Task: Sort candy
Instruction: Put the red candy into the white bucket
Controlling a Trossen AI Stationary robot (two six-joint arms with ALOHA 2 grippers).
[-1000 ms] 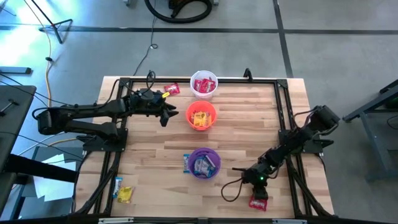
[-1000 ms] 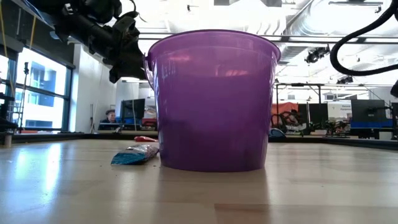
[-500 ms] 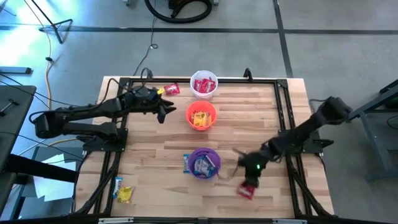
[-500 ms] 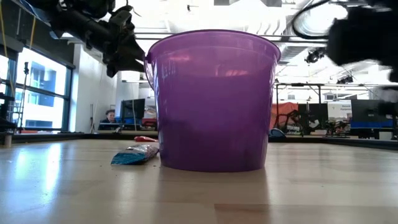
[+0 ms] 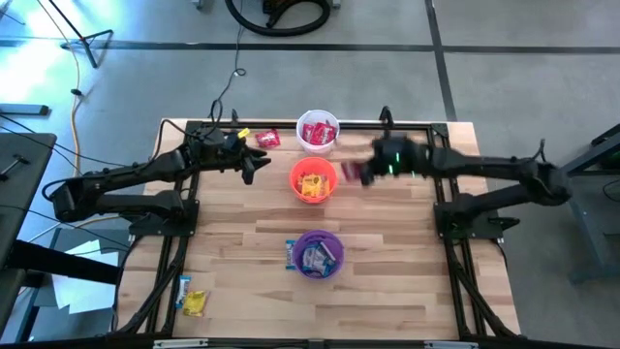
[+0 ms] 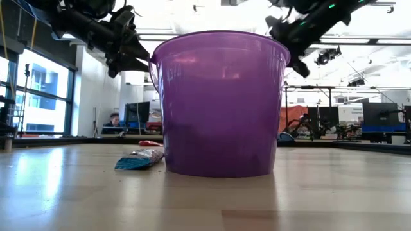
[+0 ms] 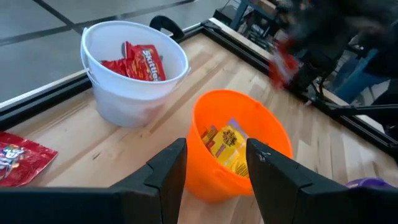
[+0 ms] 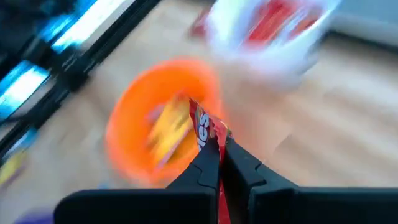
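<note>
My right gripper [image 5: 366,173] is shut on a red candy [image 8: 205,127] in the air, just right of the orange cup [image 5: 313,180] and near the white cup [image 5: 318,132]. The orange cup holds yellow candy and the white cup holds red candy. My left gripper [image 5: 256,166] is open and empty, left of the orange cup; its fingers [image 7: 168,171] point toward the orange cup [image 7: 239,143]. A red candy [image 5: 266,140] lies flat on the table beside the white cup. A blue-white candy [image 5: 290,254] lies against the purple cup [image 5: 318,254]. My right gripper pinches the red candy by one end of its wrapper [image 8: 213,144] between its two fingertips. The rest of the wrapper sticks out past the fingertips. The candy is lifted clear of the table.
A yellow candy and a blue-white candy [image 5: 192,301] lie near the table's near left corner. A black frame [image 5: 441,155] runs along the table's edges. In the low view the purple cup [image 6: 221,102] fills the middle, with the blue-white candy [image 6: 138,159] at its foot.
My right gripper has swung from the table's near right corner toward the far edge and left, lifting the red candy off the table and carrying it to beside the orange cup. My left gripper has drifted a little toward the far edge.
</note>
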